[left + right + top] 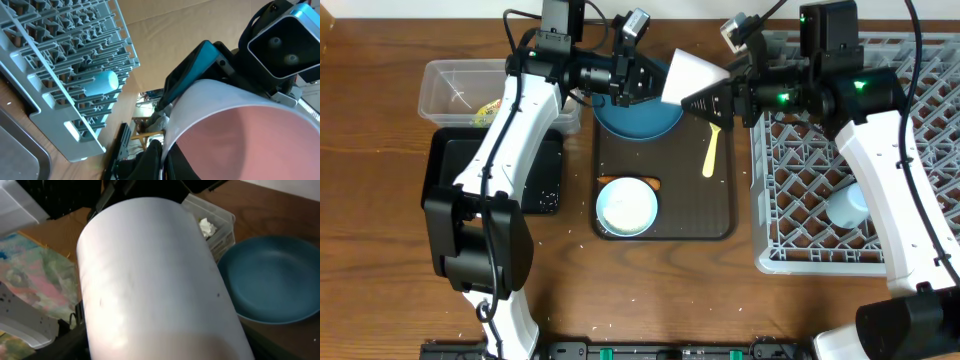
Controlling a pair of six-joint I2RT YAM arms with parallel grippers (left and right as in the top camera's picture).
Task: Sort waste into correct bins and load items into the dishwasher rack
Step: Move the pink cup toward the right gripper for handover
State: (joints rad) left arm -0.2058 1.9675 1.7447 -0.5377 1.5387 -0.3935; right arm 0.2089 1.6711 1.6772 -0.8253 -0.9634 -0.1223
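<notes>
The pink cup [692, 75] hangs in the air over the right edge of the dark-blue bowl [635, 118], between the two tools. The likeliest failure is a botched handover. If the left tool [655, 85] lets go before the right tool [710, 88] has a firm hold, the cup could drop onto the bowl or the brown serving tray [680, 190]. If both pull at once, it could twist free.

The left tool is pressed together on the cup's rim. The cup's body lies between the right tool's fingers, but I cannot tell whether they bear on it. Both arms reach inward above the bench and meet just left of the dishwasher rack [800, 200].
</notes>
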